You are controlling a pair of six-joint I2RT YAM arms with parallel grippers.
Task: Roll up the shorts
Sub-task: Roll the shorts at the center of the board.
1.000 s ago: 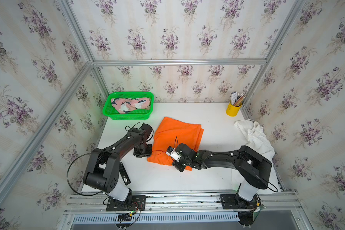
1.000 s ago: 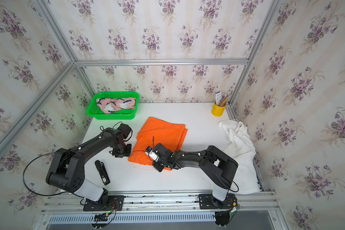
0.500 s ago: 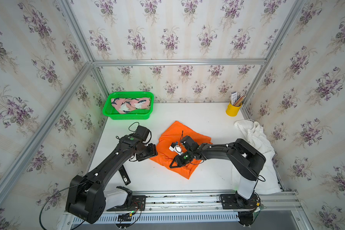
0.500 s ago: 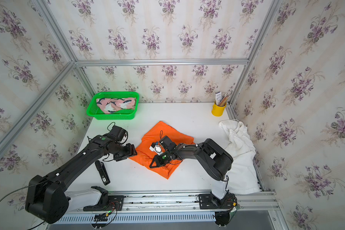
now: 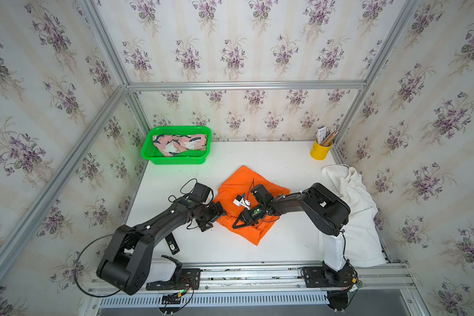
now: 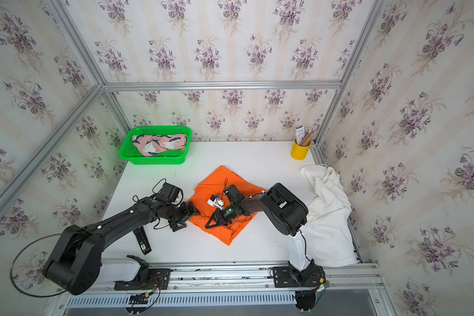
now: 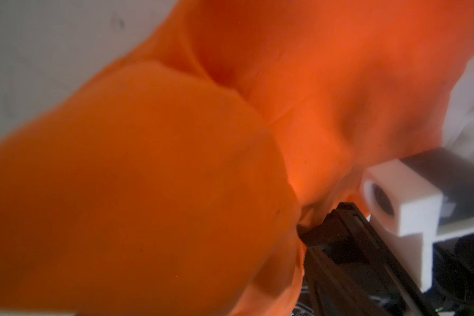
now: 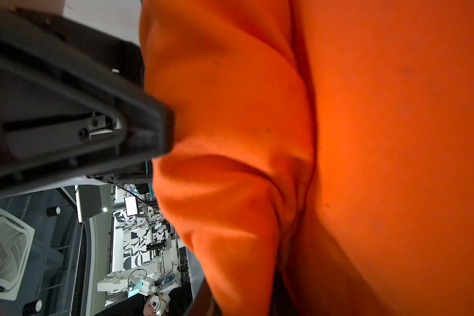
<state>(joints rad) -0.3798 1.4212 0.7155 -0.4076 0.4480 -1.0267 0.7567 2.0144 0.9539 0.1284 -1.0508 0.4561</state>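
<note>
The orange shorts (image 5: 241,177) (image 6: 219,177) lie crumpled in a diamond shape in the middle of the white table (image 5: 285,246). My left gripper (image 5: 215,220) (image 6: 186,217) stands open at their left corner, one finger on each side of the cloth's edge. My right gripper (image 5: 234,227) (image 6: 207,227) lies across the shorts and is shut on a fold of them. Orange cloth (image 7: 148,164) (image 8: 394,136) fills both wrist views. The pink printed shorts (image 5: 179,143) lie in the green basket (image 5: 175,161) at the back left. The white shorts (image 5: 356,208) lie along the table's right edge.
A yellow cup (image 5: 320,151) with pencils stands in the back right corner. A small black bar (image 5: 172,243) lies on the table near the front left, beside my left arm. Papered walls close in the left, back and right sides.
The orange shorts went from lying flat to a bunched, turned diamond. My left gripper opened and let go of their edge. My right gripper stayed almost in place with its fold.
</note>
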